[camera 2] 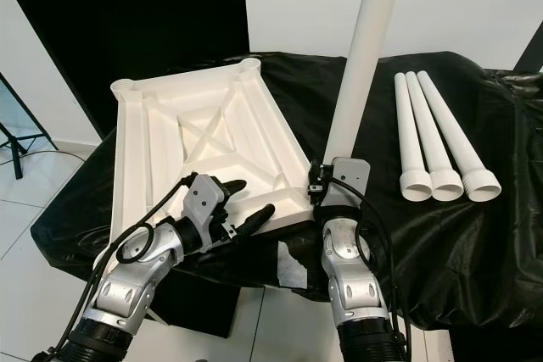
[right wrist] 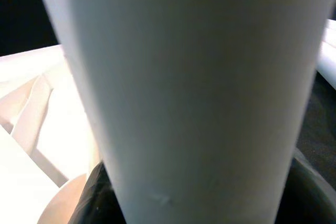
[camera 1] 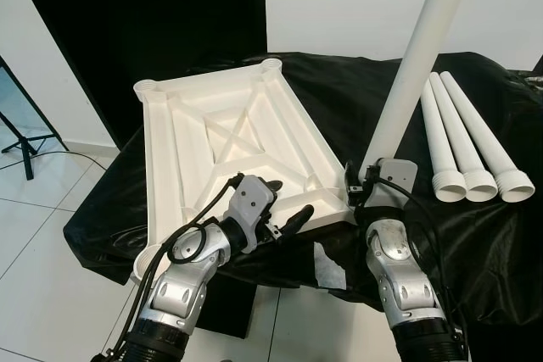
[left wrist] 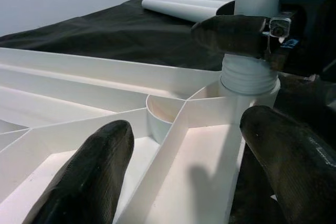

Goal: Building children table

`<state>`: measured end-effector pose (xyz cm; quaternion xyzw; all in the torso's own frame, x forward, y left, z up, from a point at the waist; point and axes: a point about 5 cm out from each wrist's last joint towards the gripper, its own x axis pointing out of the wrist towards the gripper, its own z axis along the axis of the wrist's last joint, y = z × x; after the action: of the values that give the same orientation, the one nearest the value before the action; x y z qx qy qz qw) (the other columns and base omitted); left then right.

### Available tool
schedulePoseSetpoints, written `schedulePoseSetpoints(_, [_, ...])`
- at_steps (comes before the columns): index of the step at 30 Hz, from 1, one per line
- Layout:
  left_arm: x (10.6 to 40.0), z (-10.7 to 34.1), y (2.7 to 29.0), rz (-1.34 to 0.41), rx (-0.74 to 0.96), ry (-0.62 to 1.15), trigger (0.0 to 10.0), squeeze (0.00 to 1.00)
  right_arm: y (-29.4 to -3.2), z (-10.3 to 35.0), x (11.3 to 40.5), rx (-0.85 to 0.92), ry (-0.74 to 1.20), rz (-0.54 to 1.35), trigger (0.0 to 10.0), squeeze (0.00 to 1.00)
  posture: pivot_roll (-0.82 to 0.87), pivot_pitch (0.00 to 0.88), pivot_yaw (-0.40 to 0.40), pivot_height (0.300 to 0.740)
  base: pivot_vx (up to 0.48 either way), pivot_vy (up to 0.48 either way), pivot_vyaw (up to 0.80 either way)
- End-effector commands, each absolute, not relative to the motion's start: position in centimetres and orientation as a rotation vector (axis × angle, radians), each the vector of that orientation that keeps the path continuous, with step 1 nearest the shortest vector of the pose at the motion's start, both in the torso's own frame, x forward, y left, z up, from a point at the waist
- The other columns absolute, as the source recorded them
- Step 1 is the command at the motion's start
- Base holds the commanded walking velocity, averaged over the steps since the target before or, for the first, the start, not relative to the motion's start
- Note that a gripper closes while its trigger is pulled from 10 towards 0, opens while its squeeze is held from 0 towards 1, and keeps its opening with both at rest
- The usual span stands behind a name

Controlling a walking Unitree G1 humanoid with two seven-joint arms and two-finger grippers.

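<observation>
A white plastic tabletop [camera 1: 170, 150] lies underside up on the black-draped table. A long white leg [camera 1: 416, 57] stands upright at its near right corner. Its threaded end [left wrist: 249, 74] sits in the corner socket. My right gripper [camera 1: 361, 182] is shut on that leg just above the socket, and the leg [right wrist: 194, 87] is very close in the right wrist view. My left gripper [camera 1: 284, 203] hovers open over the tabletop's near edge, a little left of the socket, with nothing between its fingers [left wrist: 89, 177].
Three more white legs [camera 1: 471, 137] lie side by side on the black cloth [camera 1: 356, 91] at the right. A black door [camera 1: 127, 23] stands behind the table. A tripod foot [camera 1: 21, 137] rests on the tiled floor at the left.
</observation>
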<state>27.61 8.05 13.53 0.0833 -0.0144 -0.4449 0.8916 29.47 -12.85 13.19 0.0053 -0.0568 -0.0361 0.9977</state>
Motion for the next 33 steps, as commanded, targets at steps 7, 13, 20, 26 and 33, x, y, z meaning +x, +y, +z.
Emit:
schedulePoseSetpoints(7, [27.9, 13.4, 8.4, -0.883, 0.178, -0.018, 10.0, 0.00, -13.8, 12.2, 28.7, 0.027, -0.079, -0.038, 10.0, 1.00, 0.00, 0.000, 0.019, 0.740, 0.000, 0.000, 0.00])
schedulePoseSetpoints(13, [28.0, 13.4, 8.5, -0.877, 0.178, -0.018, 10.0, 0.00, -14.7, 12.5, 28.4, 0.018, -0.110, 0.041, 10.0, 1.00, 0.00, 0.000, 0.017, 0.740, 0.000, 0.000, 0.00])
schedulePoseSetpoints(20, [28.2, 13.5, 8.5, -0.873, 0.183, -0.024, 10.0, 0.00, -15.8, 13.2, 29.3, -0.038, -0.139, 0.249, 10.0, 0.00, 0.01, 0.000, 0.017, 0.740, 0.000, 0.000, 0.00])
schedulePoseSetpoints(26, [28.3, 13.6, 8.4, -0.873, 0.186, -0.033, 10.0, 0.00, -15.6, 13.9, 30.8, -0.094, -0.126, 0.393, 10.0, 0.00, 0.01, 0.000, 0.005, 0.740, 0.000, 0.000, 0.00])
schedulePoseSetpoints(33, [28.3, 13.7, 8.3, -0.865, 0.186, -0.039, 10.0, 0.00, -15.6, 13.4, 31.3, -0.150, -0.088, 0.493, 0.0, 0.00, 0.02, 0.000, -0.003, 0.740, 0.000, 0.000, 0.00])
